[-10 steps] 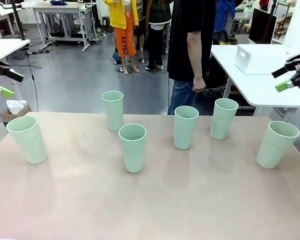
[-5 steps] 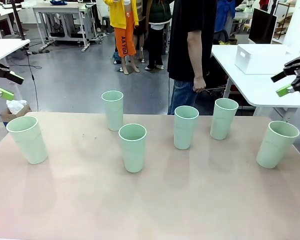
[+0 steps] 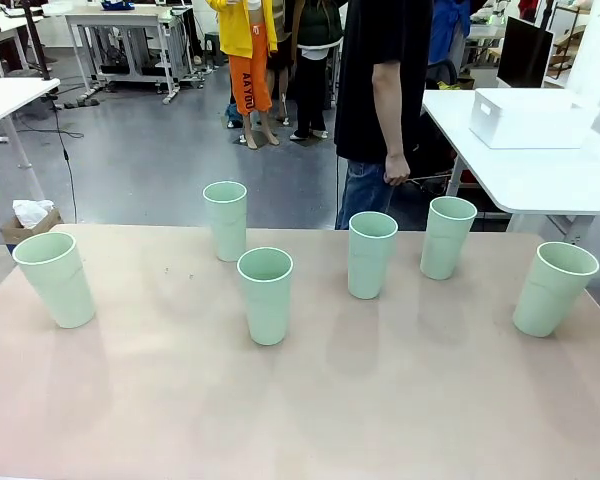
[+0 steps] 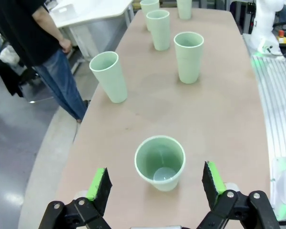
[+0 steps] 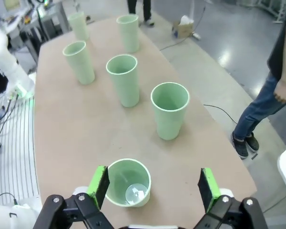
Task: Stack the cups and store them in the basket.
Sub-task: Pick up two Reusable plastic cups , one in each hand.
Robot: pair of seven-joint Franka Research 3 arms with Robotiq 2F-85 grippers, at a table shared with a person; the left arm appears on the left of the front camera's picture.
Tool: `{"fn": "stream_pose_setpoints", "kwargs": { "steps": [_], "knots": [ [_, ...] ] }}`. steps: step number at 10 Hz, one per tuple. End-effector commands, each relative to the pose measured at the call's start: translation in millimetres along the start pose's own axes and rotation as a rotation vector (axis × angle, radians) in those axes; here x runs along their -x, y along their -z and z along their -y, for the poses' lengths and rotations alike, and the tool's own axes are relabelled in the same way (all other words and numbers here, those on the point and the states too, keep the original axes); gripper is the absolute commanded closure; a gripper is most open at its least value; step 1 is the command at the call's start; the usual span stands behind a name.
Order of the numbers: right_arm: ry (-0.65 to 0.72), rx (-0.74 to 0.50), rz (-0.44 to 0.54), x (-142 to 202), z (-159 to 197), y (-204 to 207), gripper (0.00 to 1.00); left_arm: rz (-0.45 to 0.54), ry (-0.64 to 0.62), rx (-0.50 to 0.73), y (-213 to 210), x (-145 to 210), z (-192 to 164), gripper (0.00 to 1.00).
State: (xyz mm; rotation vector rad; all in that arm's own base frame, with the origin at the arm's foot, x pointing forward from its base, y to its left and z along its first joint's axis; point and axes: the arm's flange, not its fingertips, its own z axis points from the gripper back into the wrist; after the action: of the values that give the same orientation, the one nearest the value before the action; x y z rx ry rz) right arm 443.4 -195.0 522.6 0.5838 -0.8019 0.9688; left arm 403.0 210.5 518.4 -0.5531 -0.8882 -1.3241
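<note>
Both arms have drawn off outward from where they hung at the surface's two ends half a second ago; the six cups stand as they did. All upright, apart, unstacked on the pinkish surface: leftmost cup, rightmost cup, four between them, none touching.

Left wrist view: the left jaws are spread wide above the leftmost cup, green pads on either side and clear of it. Right wrist view: the right jaws are likewise spread, green pads flanking the rightmost cup from above, clear of its rim.

The basket sits on a white side table beyond the surface's far right corner, well apart from the cups. A person stands at the far side, hand hanging by the hip.
</note>
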Motion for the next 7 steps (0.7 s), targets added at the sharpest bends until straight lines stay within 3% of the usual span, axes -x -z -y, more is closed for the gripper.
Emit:
{"fn": "stream_pose_setpoints", "kwargs": {
  "steps": [1, 4, 7],
  "knots": [
    [-0.010, -0.009, 0.082, 3, 10, -4, 0.00, 0.086, 0.027, 0.003, -17, 15, -5, 0.00],
    [-0.019, 0.003, 0.159, 13, 1, -26, 0.00, 0.175, 0.059, -0.019, -42, 25, 12, 0.00],
    [-0.026, 0.013, 0.175, 14, -4, -32, 0.00, 0.191, 0.071, -0.009, -45, 23, 16, 0.00]
  ]
}}
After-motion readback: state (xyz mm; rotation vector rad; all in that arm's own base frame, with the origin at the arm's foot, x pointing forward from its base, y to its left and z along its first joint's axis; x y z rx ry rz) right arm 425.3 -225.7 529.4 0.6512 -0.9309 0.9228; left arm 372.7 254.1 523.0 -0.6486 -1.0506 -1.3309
